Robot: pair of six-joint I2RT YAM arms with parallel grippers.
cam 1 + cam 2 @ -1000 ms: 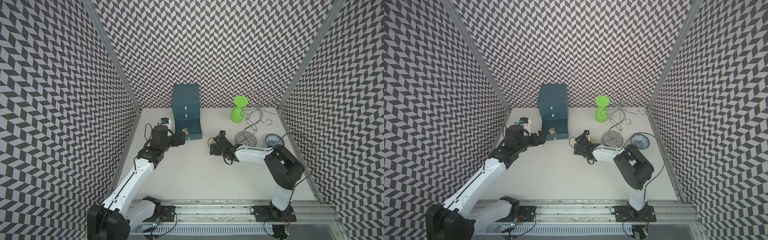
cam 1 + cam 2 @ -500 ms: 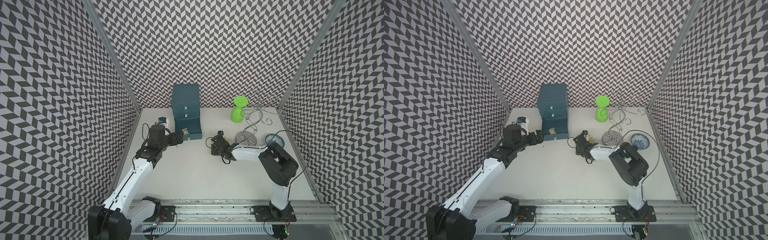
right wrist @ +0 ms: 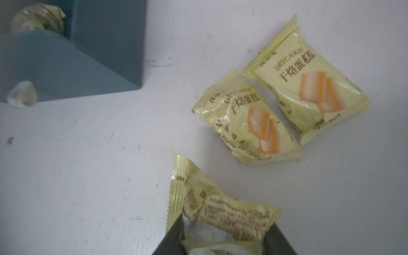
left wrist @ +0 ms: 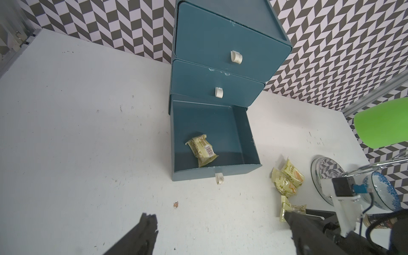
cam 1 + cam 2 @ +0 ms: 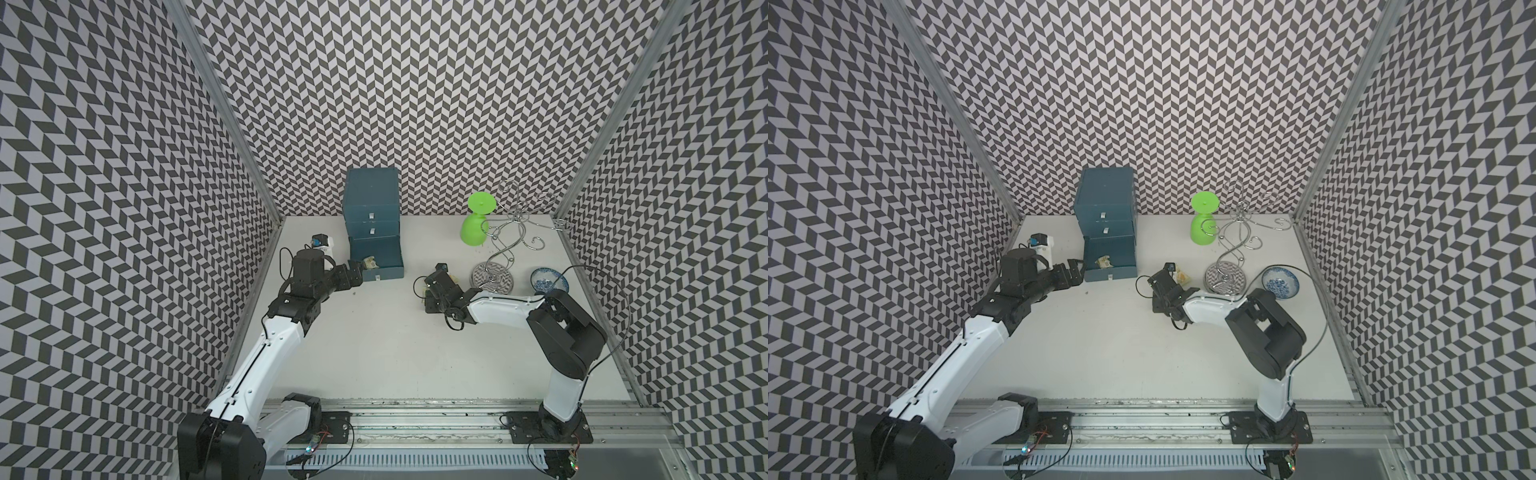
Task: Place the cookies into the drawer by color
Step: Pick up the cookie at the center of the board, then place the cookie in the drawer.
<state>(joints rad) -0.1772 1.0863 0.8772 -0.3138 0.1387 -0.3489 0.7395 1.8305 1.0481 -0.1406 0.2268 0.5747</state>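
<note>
The teal drawer [image 5: 371,195] chest stands at the back, its bottom drawer [image 4: 223,132] pulled out. One pale yellow cookie packet [image 4: 202,150] lies inside it. Two more yellow cookies [image 3: 247,123] [image 3: 309,92] lie side by side on the table right of the drawer. My right gripper [image 3: 225,237] is shut on a third yellow packet [image 3: 231,212], low on the table just in front of that pair. My left gripper [image 4: 219,220] hangs open and holds nothing, in front of the open drawer's left corner [image 5: 357,272].
An upturned green goblet [image 5: 478,220], a chrome wire stand [image 5: 494,276] and a blue-and-white bowl [image 5: 548,282] crowd the back right. A small crumb [image 4: 176,204] lies on the white table before the drawer. Patterned walls close in three sides.
My right jaws have closed from wide open onto the yellow packet, and the right arm has pulled in a little. The left arm has barely moved.
</note>
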